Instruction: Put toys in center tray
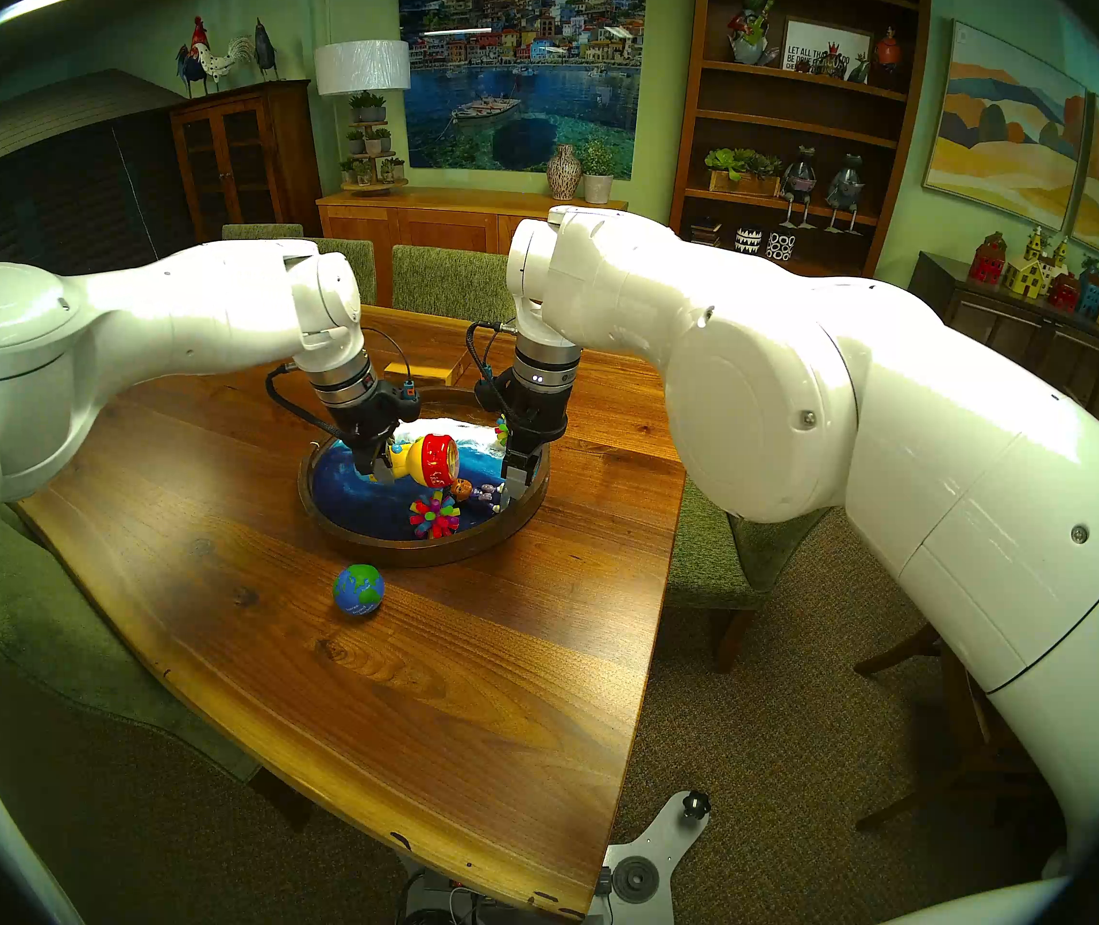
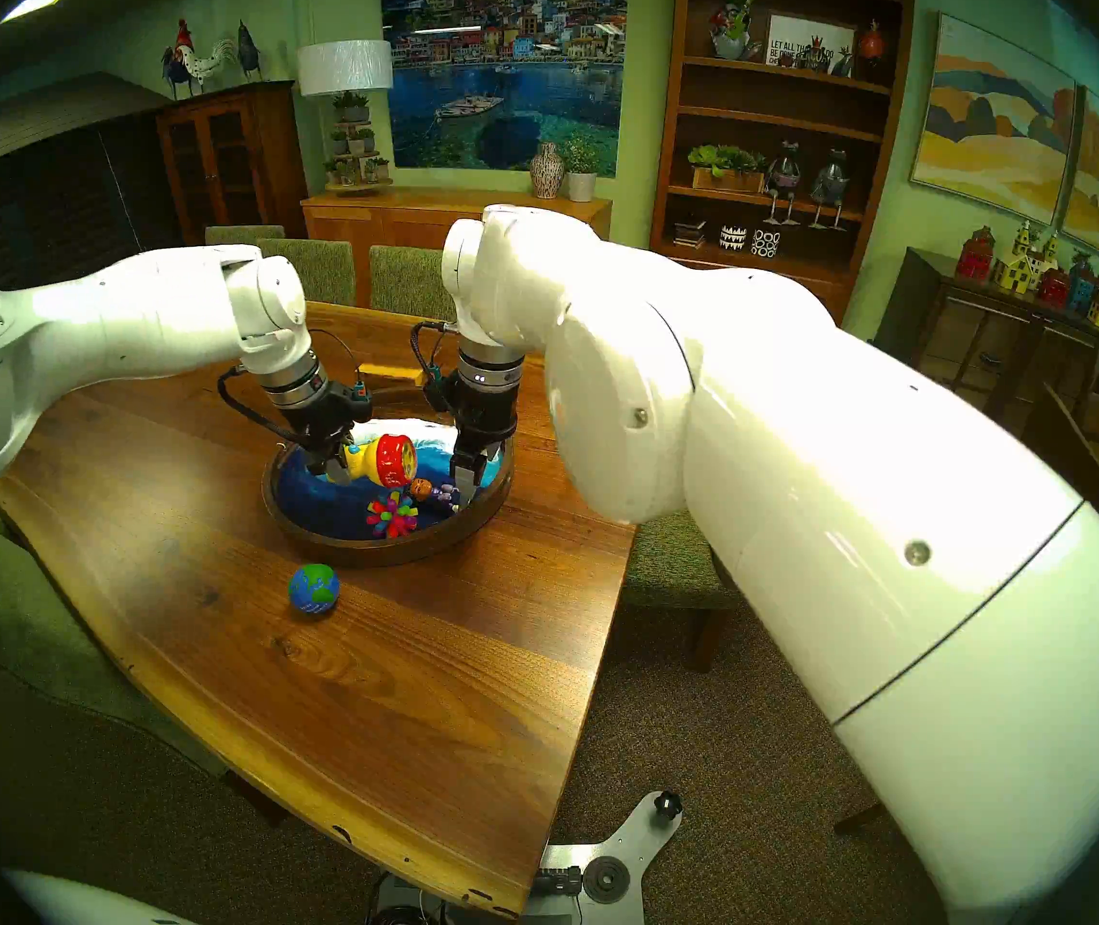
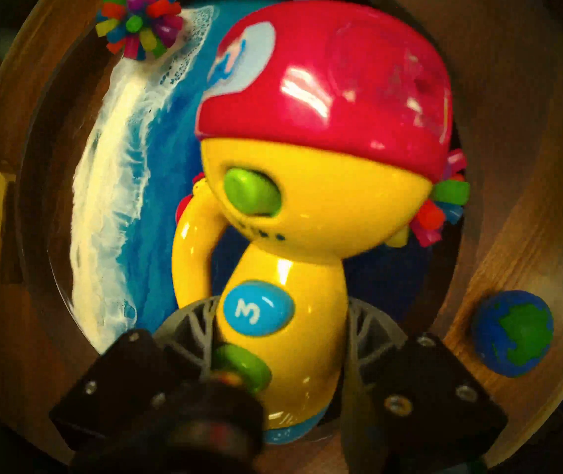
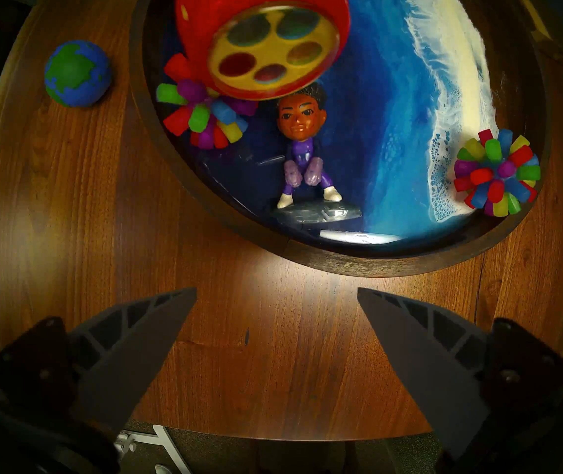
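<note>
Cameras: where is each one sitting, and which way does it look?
Head left eye: up on the head, looking down at the table and tray; both white arms show.
Head right eye: beside it, nearly the same picture.
Left wrist: above the left claw, looking along the flashlight toy it grips.
Right wrist: above the open right claw, looking down at the doll in the tray.
Shared: both wrist views show the globe ball outside the tray.
</note>
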Controlling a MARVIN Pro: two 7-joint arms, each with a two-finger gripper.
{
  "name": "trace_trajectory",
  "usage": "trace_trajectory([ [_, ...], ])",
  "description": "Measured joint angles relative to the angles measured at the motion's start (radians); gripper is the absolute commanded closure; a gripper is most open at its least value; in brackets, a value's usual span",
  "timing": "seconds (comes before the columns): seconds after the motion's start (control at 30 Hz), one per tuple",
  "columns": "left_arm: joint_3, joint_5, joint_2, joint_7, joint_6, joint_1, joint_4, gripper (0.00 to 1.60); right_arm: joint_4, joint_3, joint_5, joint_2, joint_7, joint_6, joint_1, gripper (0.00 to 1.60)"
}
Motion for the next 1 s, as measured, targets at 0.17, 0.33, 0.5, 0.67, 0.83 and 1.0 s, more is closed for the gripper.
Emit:
trace_trajectory([
  [0.17,0.000,0.006,-0.042,0.018,0.042,0.024,0.072,1.60,0.000,0.000,-0.005,0.000,0.000,0.000,0.000,0.00],
  [0.33,0.000,0.007,-0.070,0.021,0.056,0.053,0.126,1.60,0.002,0.000,-0.011,0.000,0.000,0.000,0.000,0.00],
  [0.5,0.000,-0.003,-0.086,0.000,0.055,0.097,0.168,1.60,0.003,0.000,-0.017,0.001,0.000,0.000,0.000,0.00],
  [0.67,-0.001,-0.013,-0.092,-0.015,0.041,0.126,0.196,0.83,0.004,0.001,-0.021,0.001,0.000,0.000,0.000,0.00],
  [0.83,-0.005,-0.022,-0.094,-0.031,0.026,0.135,0.225,0.00,0.004,0.003,-0.024,0.001,0.000,0.001,0.000,0.00],
  [1.0,-0.016,-0.031,-0.093,-0.042,0.016,0.133,0.248,0.00,0.004,0.007,-0.026,0.001,0.000,0.001,0.000,0.00],
])
